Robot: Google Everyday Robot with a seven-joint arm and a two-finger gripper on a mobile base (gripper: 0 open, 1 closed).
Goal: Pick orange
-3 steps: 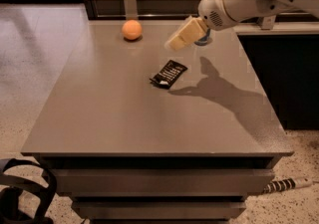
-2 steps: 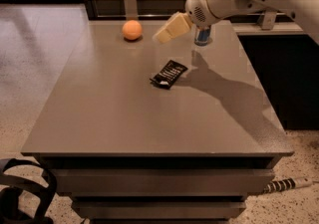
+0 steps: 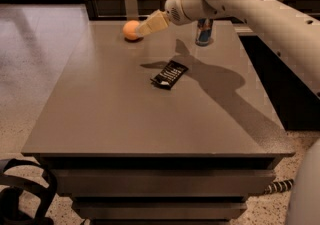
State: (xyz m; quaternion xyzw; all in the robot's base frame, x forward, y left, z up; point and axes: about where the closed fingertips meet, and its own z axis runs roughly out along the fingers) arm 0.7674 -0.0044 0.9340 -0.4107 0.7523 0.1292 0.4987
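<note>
Grey table (image 3: 120, 124), front edge nearest me. Black strap (image 3: 30, 189) on the floor by its left corner. Mid-table: flat black packet (image 3: 169, 74), lying askew, with the arm's shadow spread across the top just behind it and off to the right. Further back, the white arm (image 3: 260, 9) reaches in from the right. The gripper (image 3: 145, 29) hangs well above the far left part, its tip not yet at the orange (image 3: 130, 30); whether the pincer is open or closed, cannot tell. Blue-silver can (image 3: 204, 33) upright at the far edge, partly behind the arm.
</note>
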